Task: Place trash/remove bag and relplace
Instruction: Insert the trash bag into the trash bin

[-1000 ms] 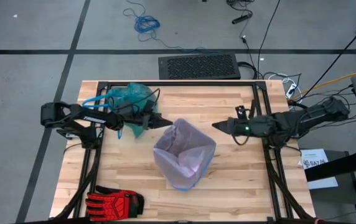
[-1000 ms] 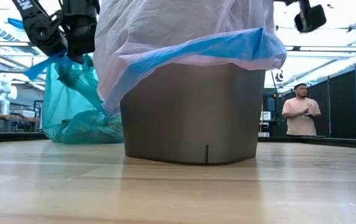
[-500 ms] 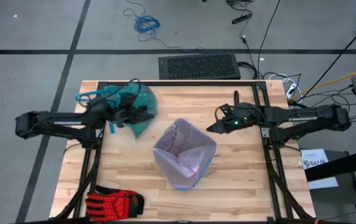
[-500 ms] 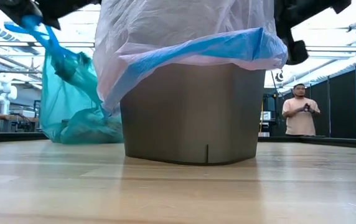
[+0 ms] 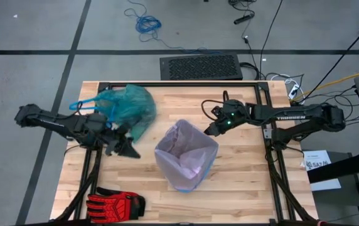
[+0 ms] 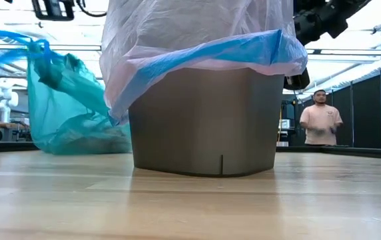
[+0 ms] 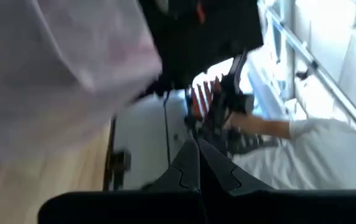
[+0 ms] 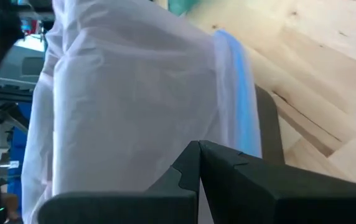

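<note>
The teal-green bag (image 5: pixel 128 105) rests by its bunched bottom (image 6: pixel 70 137) on the table at the far left, its blue drawstring loops (image 5: pixel 82 104) trailing toward the left edge. My left gripper (image 5: pixel 133 152) is shut and empty, nearer the front edge than the bag and left of the bin. The grey bin (image 6: pixel 204 120) wears a pale lilac liner (image 5: pixel 186 154) with a blue rim. My right gripper (image 5: pixel 207 131) is shut, slanting down at the liner's far right rim (image 8: pixel 228 74). No trash shows. My right gripper's shut tips stand right by the lilac liner's far right rim (image 5: pixel 212 140), slanting down from the table's right. I cannot tell whether they touch it.
A red-and-black glove (image 5: pixel 113 204) lies at the near left corner. A black frame rail (image 5: pixel 179 83) runs along the table's far edge. A person (image 6: pixel 320 120) stands in the room beyond. Bare wood lies in front of the bin (image 6: pixel 244 207).
My left gripper has swung away from the teal bag, toward the table's left and near edges, staying shut. The bag, earlier drawn up at its top, has settled on the table with its loops fallen out leftward. My right gripper has moved left and down toward the bin, tipping downward.
</note>
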`<state>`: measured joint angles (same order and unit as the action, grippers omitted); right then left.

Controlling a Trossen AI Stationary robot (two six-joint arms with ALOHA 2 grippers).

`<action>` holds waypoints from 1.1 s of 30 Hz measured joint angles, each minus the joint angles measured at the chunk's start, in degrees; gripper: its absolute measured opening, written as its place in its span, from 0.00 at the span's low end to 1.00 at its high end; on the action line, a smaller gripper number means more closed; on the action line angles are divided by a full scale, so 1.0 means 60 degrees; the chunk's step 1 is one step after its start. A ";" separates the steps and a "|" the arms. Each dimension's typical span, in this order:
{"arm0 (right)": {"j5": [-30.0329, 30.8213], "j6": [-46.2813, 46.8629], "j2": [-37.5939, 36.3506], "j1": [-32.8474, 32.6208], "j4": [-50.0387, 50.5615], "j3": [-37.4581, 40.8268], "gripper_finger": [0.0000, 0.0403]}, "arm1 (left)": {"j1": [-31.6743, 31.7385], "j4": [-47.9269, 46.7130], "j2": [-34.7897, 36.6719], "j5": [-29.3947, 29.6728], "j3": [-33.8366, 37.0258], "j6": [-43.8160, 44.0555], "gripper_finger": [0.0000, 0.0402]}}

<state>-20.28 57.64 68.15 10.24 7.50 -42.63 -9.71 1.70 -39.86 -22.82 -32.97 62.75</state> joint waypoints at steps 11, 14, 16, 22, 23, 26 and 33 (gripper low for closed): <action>-0.0146 0.0003 0.0059 -0.0062 -0.0482 0.0000 0.00 | -0.1332 -0.0622 -0.1602 0.3756 -0.0029 0.0066 0.00; -0.0110 0.0108 0.0059 -0.0169 -0.0476 0.0000 0.00 | -0.1257 -0.0624 -0.2232 0.4853 -0.0026 0.0305 0.00; -0.0108 0.0245 0.0059 -0.0255 -0.0491 0.0000 0.00 | -0.1180 -0.0433 -0.2521 0.5453 -0.0026 0.0486 0.00; -0.0030 0.0709 0.0059 -0.0779 -0.0502 0.0000 0.00 | -0.0670 0.0346 -0.3144 0.6315 -0.0026 0.0571 0.00; 0.0057 0.0778 0.0059 -0.0927 -0.0502 0.0000 0.00 | -0.0561 0.0467 -0.3187 0.6319 -0.0027 0.0453 0.00; 0.0366 0.1055 0.0059 -0.1410 -0.0502 0.0000 0.00 | -0.0158 0.0664 -0.3259 0.6319 -0.0026 0.0057 0.00; 0.1602 0.1999 0.0069 -0.2611 -0.0487 0.0000 0.00 | 0.0854 0.0660 -0.3220 0.5927 -0.0026 -0.0695 0.00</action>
<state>-10.67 69.63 68.57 -5.42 4.58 -42.63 -4.59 5.66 -59.18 12.74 -33.12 58.58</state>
